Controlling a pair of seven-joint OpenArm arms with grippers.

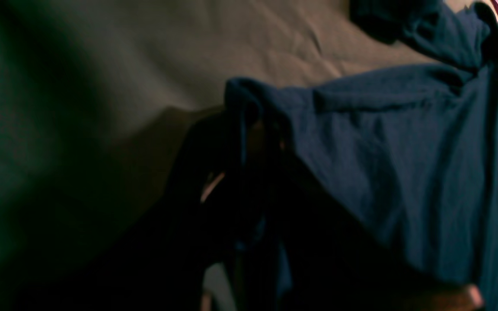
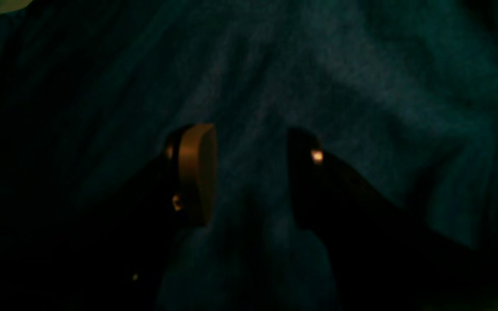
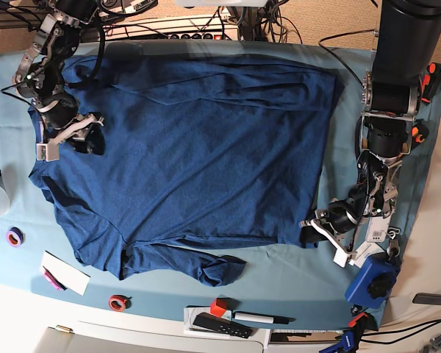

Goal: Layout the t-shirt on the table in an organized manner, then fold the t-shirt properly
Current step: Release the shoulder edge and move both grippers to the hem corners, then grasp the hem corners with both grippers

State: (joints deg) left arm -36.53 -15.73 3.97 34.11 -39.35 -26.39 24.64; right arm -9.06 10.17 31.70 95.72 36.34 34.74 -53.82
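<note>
Shirt-laying is largely done and folding has not begun, as the overhead view suggests: the t-shirt (image 3: 198,147) lies spread across the table (image 3: 279,279), its body mostly flat, with no fold yet made. One sleeve at the near edge is still bunched and twisted (image 3: 220,268), and wrinkles run through the fabric near the far edge, so some smoothing appears to be left before any fold.

The left gripper (image 3: 312,229) sits at the shirt's corner on the overhead view's right. Its wrist camera shows a raised edge of blue cloth (image 1: 249,99) draped over the dark fingers, which suggests a grasp on the shirt's corner, though the fingers themselves are lost in shadow and the grip cannot be confirmed.

The right gripper (image 2: 251,172) is over the shirt near the shoulder area on the overhead view's left (image 3: 81,136). Its wrist view shows the two fingers parted, a tan pad (image 2: 197,172) on one side, with dark fabric filling the gap between them; whether they press on the cloth or merely hover is not clear.

Both wrist views are dim and blurred. The far sleeve and collar are hard to make out beneath the right arm, and small items such as tape rolls (image 3: 15,237) and a marker (image 3: 261,318) lie along the near edge, clear of the shirt.
</note>
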